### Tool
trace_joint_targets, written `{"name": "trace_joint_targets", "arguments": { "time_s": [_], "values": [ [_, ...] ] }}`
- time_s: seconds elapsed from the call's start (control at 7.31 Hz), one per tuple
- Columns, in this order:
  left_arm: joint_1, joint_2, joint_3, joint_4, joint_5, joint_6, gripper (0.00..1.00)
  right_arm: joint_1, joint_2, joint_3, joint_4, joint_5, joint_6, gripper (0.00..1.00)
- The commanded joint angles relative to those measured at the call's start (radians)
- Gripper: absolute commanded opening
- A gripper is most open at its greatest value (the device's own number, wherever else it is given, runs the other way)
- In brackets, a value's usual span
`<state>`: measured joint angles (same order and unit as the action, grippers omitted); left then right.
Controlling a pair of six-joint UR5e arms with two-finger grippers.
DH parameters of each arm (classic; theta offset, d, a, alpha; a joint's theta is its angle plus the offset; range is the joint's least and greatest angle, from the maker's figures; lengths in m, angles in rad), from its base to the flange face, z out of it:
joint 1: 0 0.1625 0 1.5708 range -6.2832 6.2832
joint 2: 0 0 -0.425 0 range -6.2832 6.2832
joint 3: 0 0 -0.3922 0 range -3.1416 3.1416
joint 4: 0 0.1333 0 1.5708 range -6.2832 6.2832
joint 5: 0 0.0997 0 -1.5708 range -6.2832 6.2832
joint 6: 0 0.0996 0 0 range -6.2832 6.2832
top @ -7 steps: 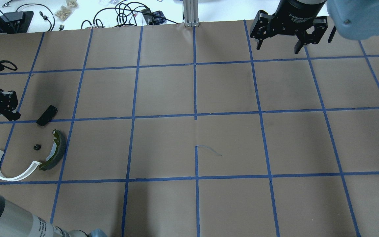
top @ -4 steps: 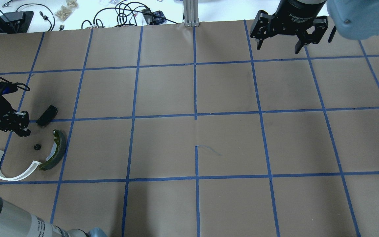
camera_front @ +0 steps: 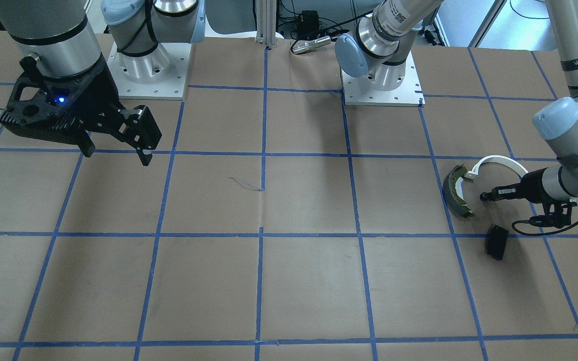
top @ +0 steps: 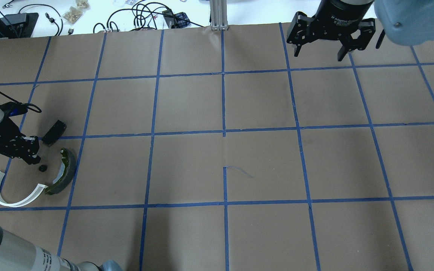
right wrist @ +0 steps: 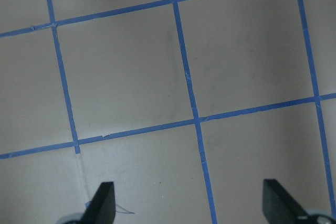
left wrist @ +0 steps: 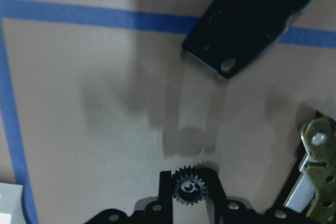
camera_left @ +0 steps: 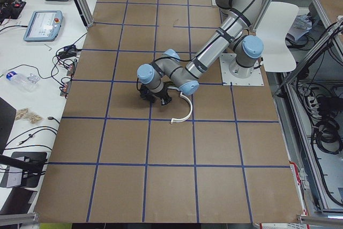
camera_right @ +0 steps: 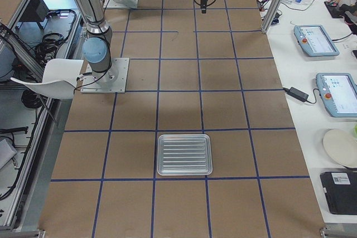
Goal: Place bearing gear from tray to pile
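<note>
The bearing gear, small, black and toothed, sits between the fingertips of my left gripper, which stand tight on both sides of it. It is down at table level inside the pile: the dark curved brake shoe to its right, the white arc piece in front, the flat black pad behind. The left gripper leans in from the left edge. My right gripper is open and empty, high over the far right. The metal tray is empty.
Brown paper with a blue tape grid covers the table. Cables and small parts lie on the white bench beyond the far edge. The left arm's link crosses the near left corner. The robot bases stand at the table's rear.
My left gripper has moved right and toward the robot from the left edge and come down with the gear. The gear has moved along with it. The right arm has not moved.
</note>
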<state>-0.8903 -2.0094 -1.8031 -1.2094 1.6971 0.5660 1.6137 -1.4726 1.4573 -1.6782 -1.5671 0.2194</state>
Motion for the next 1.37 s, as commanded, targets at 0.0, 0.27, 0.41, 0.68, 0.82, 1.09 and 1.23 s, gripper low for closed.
{"name": "trace_joint_targets", "arguments": {
  "time_s": [0.0, 0.27, 0.41, 0.68, 0.82, 1.09, 1.23],
  "values": [
    [0.021, -0.003, -0.009, 0.040, 0.030, 0.041, 0.00, 0.000, 0.000, 0.000, 0.000, -0.001, 0.000, 1.00],
    [0.017, -0.003, -0.009, 0.042, 0.029, 0.043, 0.00, 0.000, 0.000, 0.000, 0.000, 0.002, 0.001, 1.00],
    [0.011, -0.002, -0.010, 0.042, 0.024, 0.042, 0.00, 0.000, 0.000, 0.000, 0.000, -0.001, 0.001, 1.00],
    [0.011, -0.011, -0.015, 0.040, 0.026, 0.043, 0.06, 0.000, 0.000, 0.000, 0.000, 0.001, 0.001, 1.00],
    [0.011, -0.006, -0.018, 0.040, 0.027, 0.043, 0.46, 0.000, 0.000, 0.000, 0.000, 0.001, 0.001, 1.00],
    [0.011, 0.004, -0.018, 0.040, 0.024, 0.043, 0.82, 0.000, 0.000, 0.000, -0.002, 0.004, 0.003, 1.00],
    [0.011, 0.009, -0.016, 0.037, 0.027, 0.043, 0.84, 0.000, 0.000, 0.000, 0.000, 0.004, 0.002, 1.00]
  ]
}}
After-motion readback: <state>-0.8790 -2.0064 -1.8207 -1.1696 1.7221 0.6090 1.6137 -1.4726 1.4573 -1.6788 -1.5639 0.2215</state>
